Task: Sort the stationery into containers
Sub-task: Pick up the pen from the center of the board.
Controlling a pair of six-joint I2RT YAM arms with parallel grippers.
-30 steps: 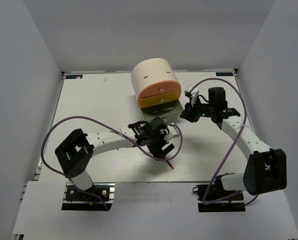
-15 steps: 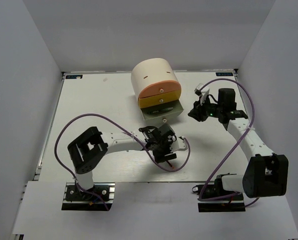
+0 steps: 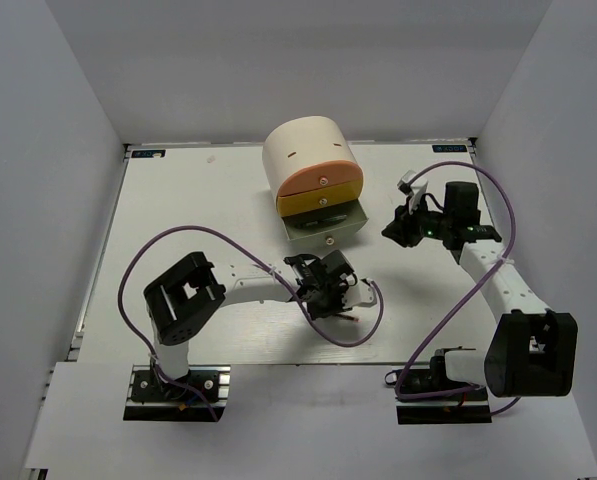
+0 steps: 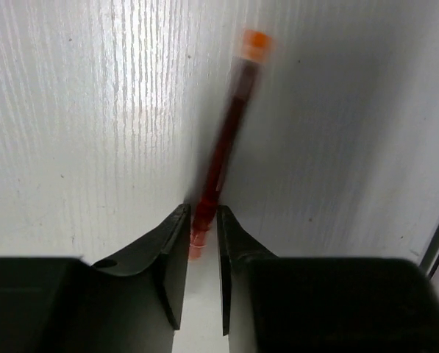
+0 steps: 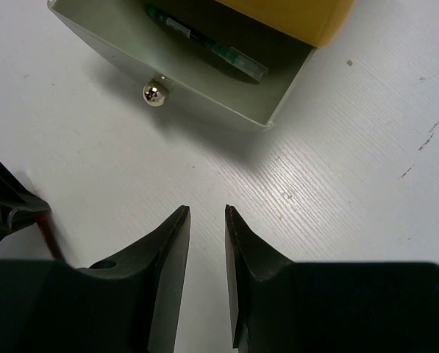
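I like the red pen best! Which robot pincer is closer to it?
Left. The left pincer has one end of the red pen right between its fingers. The right pincer is far off to the side, hovering near the open grey-green drawer.

A robotics lab cell: bare white walls box a white table; two cabled arms bolted to rails

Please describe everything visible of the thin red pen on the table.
The thin red pen is a translucent dark-red plastic stick with an orange cap at its far end. It lies on the white table, slightly blurred. Its near end sits between the black fingertips of the left gripper; a pinch cannot be confirmed.
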